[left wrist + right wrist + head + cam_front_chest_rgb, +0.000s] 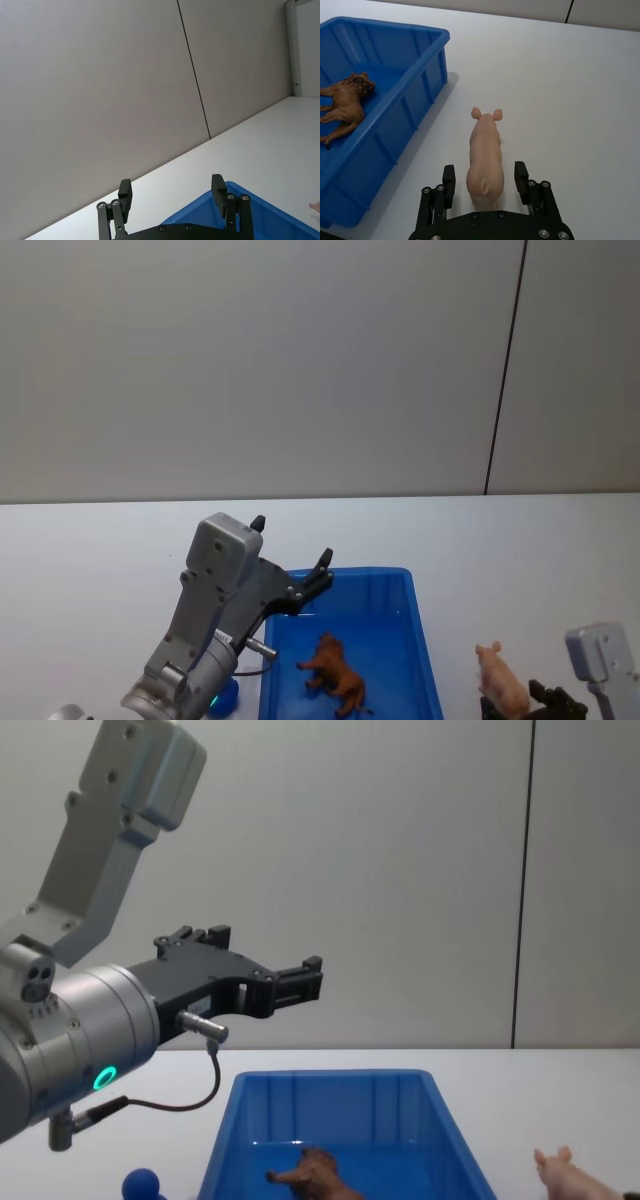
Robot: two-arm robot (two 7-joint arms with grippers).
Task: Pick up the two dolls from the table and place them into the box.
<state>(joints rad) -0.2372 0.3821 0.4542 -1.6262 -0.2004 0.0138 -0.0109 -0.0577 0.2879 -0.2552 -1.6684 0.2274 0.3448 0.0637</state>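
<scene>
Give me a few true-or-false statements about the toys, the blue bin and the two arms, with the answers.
1. The brown animal is inside the blue box. True.
2. The pink pig is in the box too. False: it stands on the white table, beside the box.
3. The right arm's jaws stand open on either side of the pig. True.
4. The left arm's jaws hold a toy. False: they are open and empty, raised in the air by the box.

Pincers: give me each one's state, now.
Left pincer: open, holding nothing.
Right pincer: open, either side of the pig, not gripping it.
</scene>
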